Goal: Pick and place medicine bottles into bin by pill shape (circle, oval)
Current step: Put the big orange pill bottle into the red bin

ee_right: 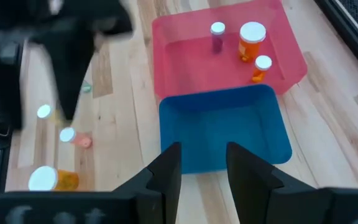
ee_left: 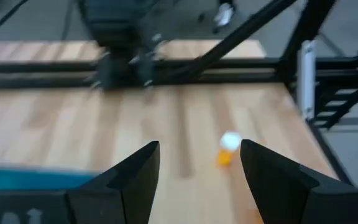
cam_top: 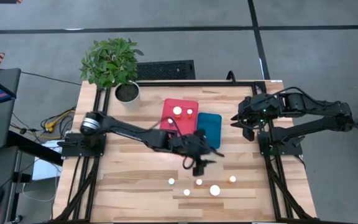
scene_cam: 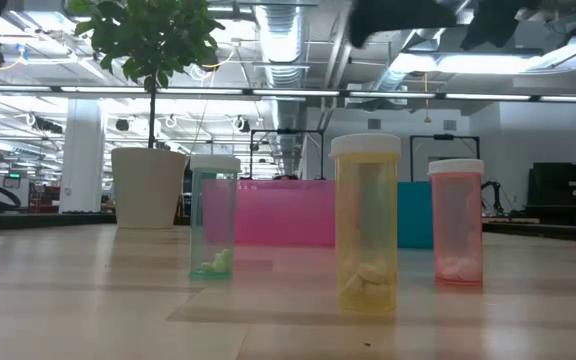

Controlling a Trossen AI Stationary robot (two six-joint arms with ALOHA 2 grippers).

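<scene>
Far left of your light wooden counter [cam_top: 135, 186]: a potted green plant [cam_top: 112, 62], not part of the job.

Left claw [cam_top: 199, 163] hangs over mid-counter, just off the near edge of the trays. Wrist view shows its fingers parted with nothing between them; a small amber bottle with a white cap [ee_left: 227, 148] stands on the boards ahead of it.

Red plastic tray [cam_top: 179, 115]: three white-capped bottles [ee_right: 253, 40] already inside. Teal-blue plastic tray [cam_top: 210, 129] beside it, touching: nothing in it that you can see.

Near edge: five loose white-capped bottles [cam_top: 199, 182] remain in a rough row, well apart from both trays.

Right claw [cam_top: 248, 121] waits at the right side, over bare counter beside the blue tray, fingers parted, holding nothing.

Judgement: under halfway. Three sorted, five to go, blue tray unserved. Pill shapes not readable from above.
</scene>
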